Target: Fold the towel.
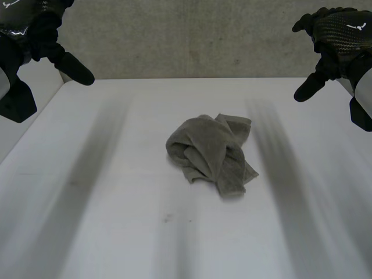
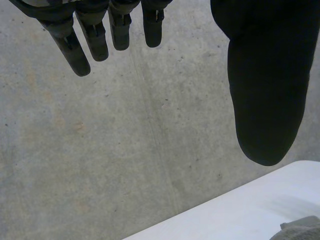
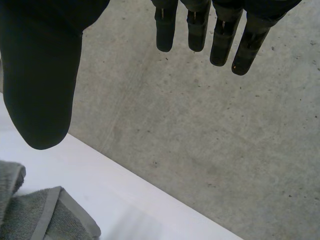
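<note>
A grey-green towel (image 1: 212, 152) lies crumpled in a heap near the middle of the white table (image 1: 116, 232). My left hand (image 1: 43, 35) is raised at the far left, well away from the towel, with straight fingers and nothing in it. Opposite it, at the far right, my right hand (image 1: 334, 38) hangs just as high, fingers straight and empty. In the left wrist view the fingers (image 2: 82, 42) and thumb (image 2: 265, 100) spread in front of the wall, with a bit of towel (image 2: 302, 229) below the thumb. In the right wrist view a hemmed towel corner (image 3: 42, 215) lies under the thumb (image 3: 42, 85).
A grey concrete wall (image 1: 192, 40) lies beyond the table's far edge (image 1: 192, 79). Bare white tabletop surrounds the towel on all sides. The left table edge (image 1: 29, 131) runs diagonally below my left arm.
</note>
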You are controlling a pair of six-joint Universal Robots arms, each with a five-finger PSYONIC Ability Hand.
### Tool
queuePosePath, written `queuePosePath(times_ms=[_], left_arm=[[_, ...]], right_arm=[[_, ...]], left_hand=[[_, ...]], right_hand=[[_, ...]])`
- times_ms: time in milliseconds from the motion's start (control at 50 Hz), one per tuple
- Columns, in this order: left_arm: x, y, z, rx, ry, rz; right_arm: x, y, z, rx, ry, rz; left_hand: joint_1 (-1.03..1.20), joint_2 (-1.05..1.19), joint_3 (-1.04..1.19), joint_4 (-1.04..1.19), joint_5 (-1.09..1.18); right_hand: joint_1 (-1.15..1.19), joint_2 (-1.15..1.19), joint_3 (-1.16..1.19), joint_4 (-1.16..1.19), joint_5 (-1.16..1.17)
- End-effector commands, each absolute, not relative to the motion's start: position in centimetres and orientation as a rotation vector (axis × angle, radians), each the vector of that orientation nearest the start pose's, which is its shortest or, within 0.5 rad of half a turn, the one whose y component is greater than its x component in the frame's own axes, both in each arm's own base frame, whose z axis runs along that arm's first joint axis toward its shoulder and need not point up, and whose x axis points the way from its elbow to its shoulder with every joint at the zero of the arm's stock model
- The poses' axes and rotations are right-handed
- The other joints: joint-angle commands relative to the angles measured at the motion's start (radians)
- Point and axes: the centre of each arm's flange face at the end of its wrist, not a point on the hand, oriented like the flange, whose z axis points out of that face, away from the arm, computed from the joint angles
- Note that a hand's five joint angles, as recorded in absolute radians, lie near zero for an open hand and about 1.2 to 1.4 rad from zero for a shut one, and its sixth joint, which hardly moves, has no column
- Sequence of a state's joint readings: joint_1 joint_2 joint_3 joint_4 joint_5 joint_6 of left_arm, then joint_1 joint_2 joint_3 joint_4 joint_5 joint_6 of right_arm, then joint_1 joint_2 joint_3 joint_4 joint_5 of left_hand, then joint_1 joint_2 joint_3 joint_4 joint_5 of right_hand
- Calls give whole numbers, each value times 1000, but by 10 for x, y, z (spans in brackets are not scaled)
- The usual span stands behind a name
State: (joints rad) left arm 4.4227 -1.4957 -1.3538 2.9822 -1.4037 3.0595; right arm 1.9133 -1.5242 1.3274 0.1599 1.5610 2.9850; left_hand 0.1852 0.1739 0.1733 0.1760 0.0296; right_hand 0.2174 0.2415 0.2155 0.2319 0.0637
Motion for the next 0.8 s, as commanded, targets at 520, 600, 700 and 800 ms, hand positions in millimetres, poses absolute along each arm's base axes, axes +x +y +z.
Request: queuePosePath(times_ms=[520,600,700,800], left_arm=[[-323,-336,185,962,2607,-2204],[-340,-344,155,1066,2595,-2250],[-359,-334,135,1234,2638,-2249],[-370,-330,133,1273,2613,-2282]], right_arm=[[286,-301,195,-285,2239,-1336],[294,-308,167,-204,2238,-1249],[298,-316,144,-156,2244,-1221],[299,-323,146,-157,2235,-1269]], left_hand=[[25,37,37,35,6],[61,72,72,70,42],[195,206,207,204,176],[944,956,956,954,926]], right_hand=[[-43,-67,-41,-57,-64],[-43,-67,-41,-57,-64],[-13,-37,-11,-28,-34],[736,712,738,722,715]])
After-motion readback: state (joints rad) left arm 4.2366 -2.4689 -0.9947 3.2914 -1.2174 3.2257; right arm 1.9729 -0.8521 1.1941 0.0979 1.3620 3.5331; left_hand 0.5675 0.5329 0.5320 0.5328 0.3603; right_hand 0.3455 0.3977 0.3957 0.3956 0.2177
